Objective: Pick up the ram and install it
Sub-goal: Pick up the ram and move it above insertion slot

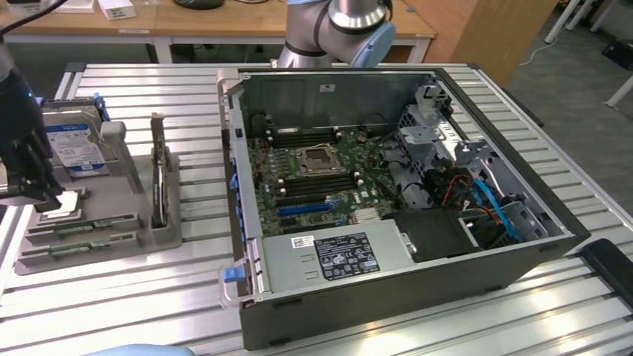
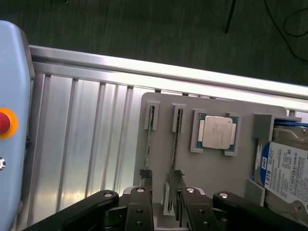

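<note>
- Exterior view: high, well back, looking down over the open black metal computer case [image 1: 396, 304] beside the gripper [image 1: 40, 199].
- Wrist view: close behind the gripper [image 2: 163, 197], looking straight down.
- Shared: the grey plastic parts tray [image 1: 114, 200] [image 2: 216, 173] under the gripper.

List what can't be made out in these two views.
Hard drive: wrist view, cut off by the frame edge.
Ram sticks: wrist view, edge-on, so chips and labels are hidden.
Motherboard slots: exterior view, too small to tell which are filled.

Found the gripper [image 2: 162, 186] with jaws apart above the grey tray [image 2: 211, 178] carrying one ram stick [image 2: 149, 139] and a second ram stick [image 2: 176, 139] on edge in neighbouring slots, beside the silver processor [image 2: 216, 132] and blue-labelled hard drive [image 2: 288, 168].
</note>
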